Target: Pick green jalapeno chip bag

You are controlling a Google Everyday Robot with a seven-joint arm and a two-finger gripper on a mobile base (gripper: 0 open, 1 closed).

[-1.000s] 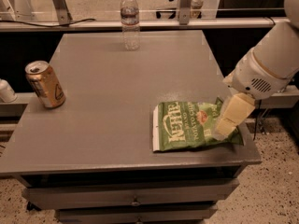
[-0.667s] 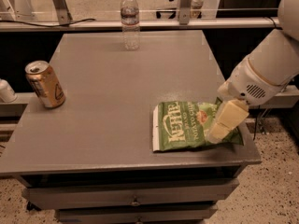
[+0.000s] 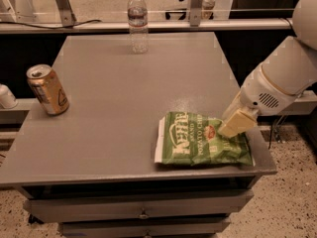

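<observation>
The crinkly green foil jalapeno chip bag (image 3: pixel 200 145) with white lettering lies flat near the front right corner of the grey metal table (image 3: pixel 124 83), not yet lifted. The cream-coloured gripper (image 3: pixel 233 127) sits at the bag's upper right edge, on or just above the foil; I cannot tell whether it is open or closed. Over the last 1 second it has crept leftward onto the bag, which has shifted slightly toward the front left. In my judgement the grasp is being set up, not completed. A leaning gold can (image 3: pixel 48 89) and 1 clear plastic water bottle (image 3: pixel 138 21) stand well apart.
</observation>
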